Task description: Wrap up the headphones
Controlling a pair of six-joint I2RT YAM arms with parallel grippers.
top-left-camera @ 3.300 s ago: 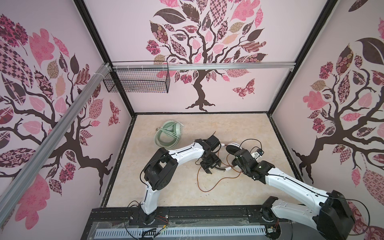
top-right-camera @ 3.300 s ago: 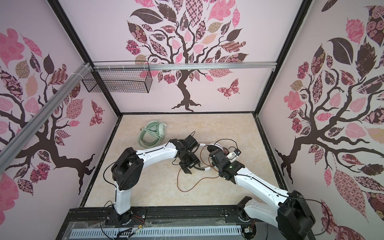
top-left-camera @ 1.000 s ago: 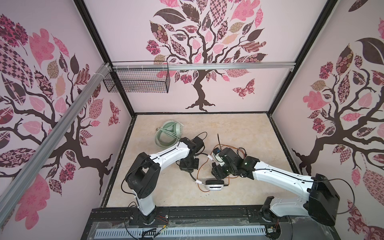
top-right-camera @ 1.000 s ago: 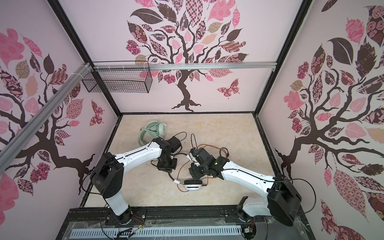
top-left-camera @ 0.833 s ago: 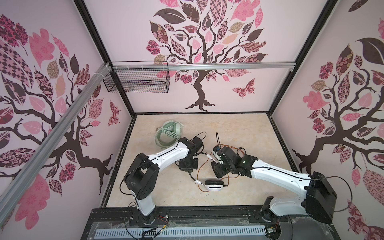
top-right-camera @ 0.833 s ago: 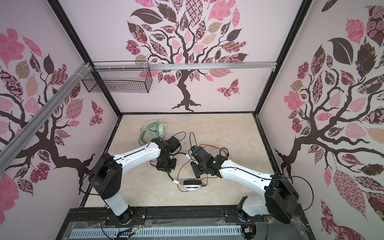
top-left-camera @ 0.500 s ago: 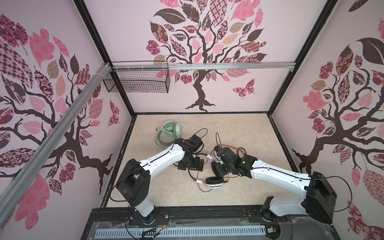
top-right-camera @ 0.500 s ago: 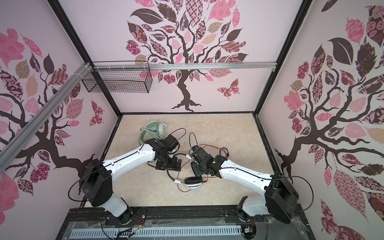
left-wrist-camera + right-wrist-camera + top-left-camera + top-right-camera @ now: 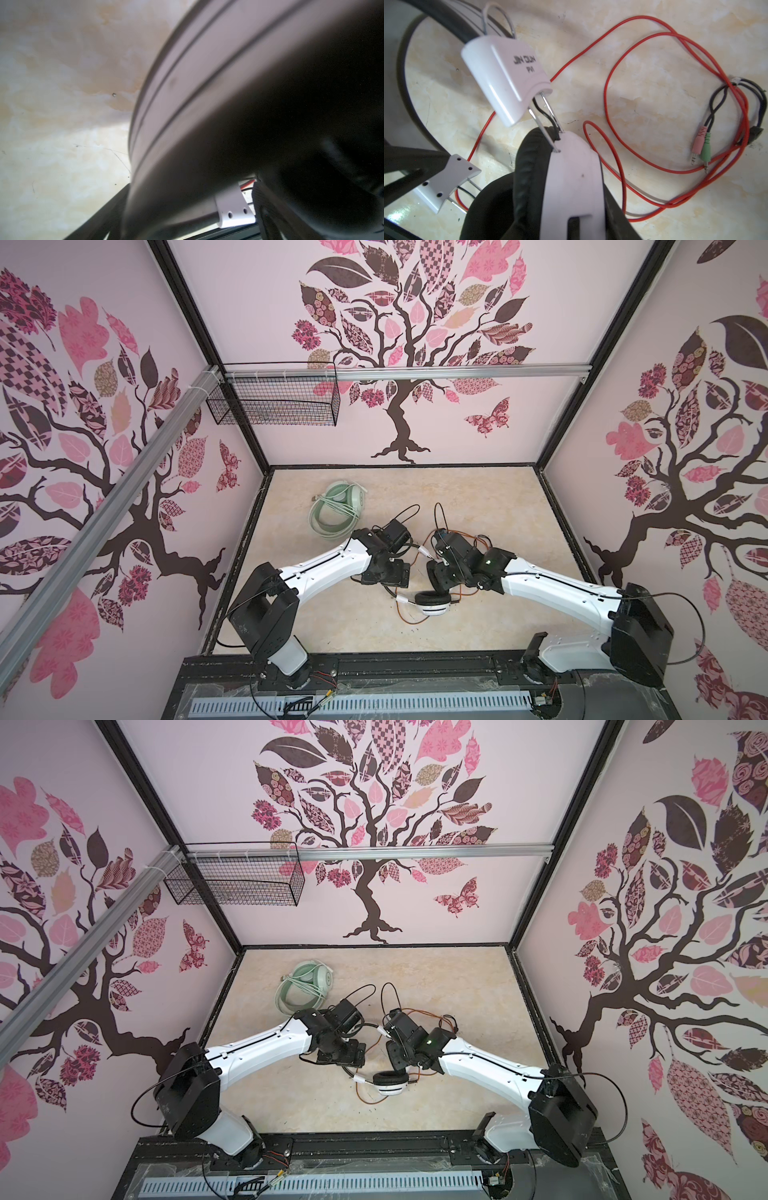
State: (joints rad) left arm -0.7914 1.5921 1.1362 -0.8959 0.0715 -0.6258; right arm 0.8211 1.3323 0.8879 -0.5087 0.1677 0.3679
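Right gripper [image 9: 442, 572] clamped on one ear cup of the white-and-black headphones [image 9: 434, 600], mid-table.
Other cup sits just in front; red cord [image 9: 605, 97] lies in loose loops on the tabletop [image 9: 478, 506]. Left gripper [image 9: 386, 572] is just beside the headband; its jaws are wide open. Wrapped mint-green headphones [image 9: 338, 510] lie near the back-left corner, well apart.

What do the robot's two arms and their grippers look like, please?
Both the left arm and the right arm have white, rounded link shells with a thin dark seam, joined by black joint housings. The left gripper and right gripper are black. Black cables loop off each arm; a green light glows near the right wrist.
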